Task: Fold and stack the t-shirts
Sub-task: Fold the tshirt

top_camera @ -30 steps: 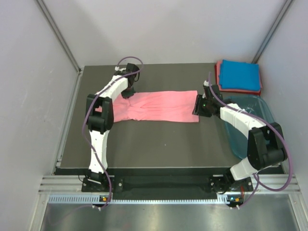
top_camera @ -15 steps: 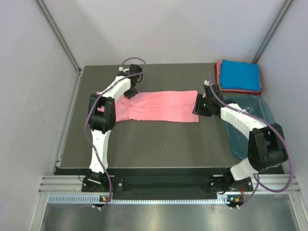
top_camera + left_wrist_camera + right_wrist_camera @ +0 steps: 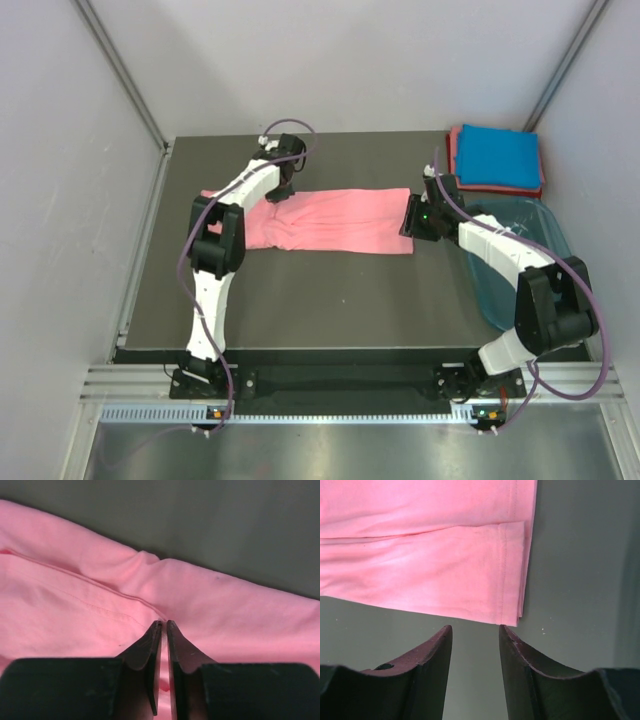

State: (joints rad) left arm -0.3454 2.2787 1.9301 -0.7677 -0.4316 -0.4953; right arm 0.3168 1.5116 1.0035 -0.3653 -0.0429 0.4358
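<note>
A salmon-pink t-shirt (image 3: 340, 220) lies stretched left to right across the dark table (image 3: 330, 300). My left gripper (image 3: 281, 188) is at its far-left edge. In the left wrist view its jaws (image 3: 164, 623) are pinched together on a raised fold of the pink cloth (image 3: 225, 605). My right gripper (image 3: 411, 220) hovers at the shirt's right end. It stands open (image 3: 475, 628) over bare table, just short of the hem corner (image 3: 510, 610). A folded bright blue t-shirt (image 3: 500, 153) lies on a folded reddish-pink one (image 3: 457, 165) at the back right.
A translucent teal plastic tub (image 3: 545, 240) stands at the right edge, under the right arm's forearm. Grey walls close in the table on three sides. Bare table lies in front of the pink shirt.
The left gripper has shifted a little toward the back right along the shirt's far edge and closed on the cloth. The cloth at the left end has bunched slightly. The right arm has not moved.
</note>
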